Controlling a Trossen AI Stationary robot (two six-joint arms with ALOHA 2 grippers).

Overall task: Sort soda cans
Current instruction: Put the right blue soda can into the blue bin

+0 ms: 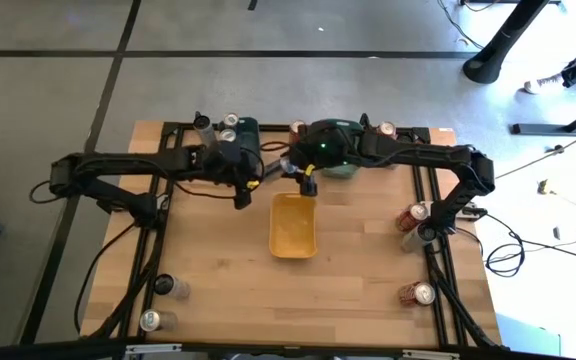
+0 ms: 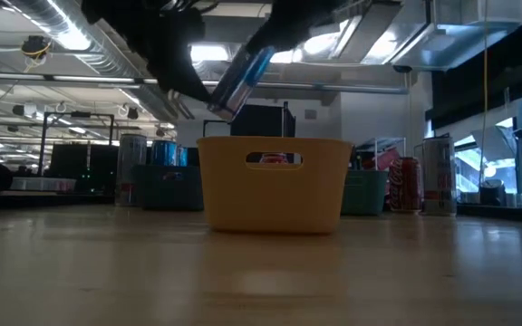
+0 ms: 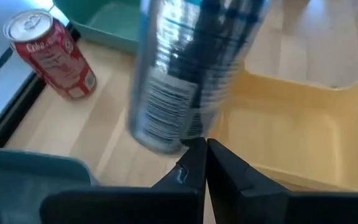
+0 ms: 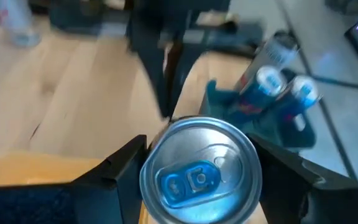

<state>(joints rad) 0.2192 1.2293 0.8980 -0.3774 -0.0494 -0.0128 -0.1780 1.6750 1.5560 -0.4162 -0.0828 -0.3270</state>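
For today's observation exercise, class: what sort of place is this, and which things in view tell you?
Probably a robotics lab or workshop. Exposed ceiling ducts and strip lights hang over a large open room, equipment stands and cables sit on the floor, and two robot arms work at a wooden table.

Overhead, table-level, two close wrist views

Two dark, slim jointed arms with black cables running alongside. A green light on the right arm [image 1: 320, 152] near its wrist. Flat, black, wedge-shaped fingers [image 3: 194, 165] on the left gripper [image 3: 205, 146]; broad black fingers [image 4: 120, 168] on the right gripper [image 4: 197, 177].
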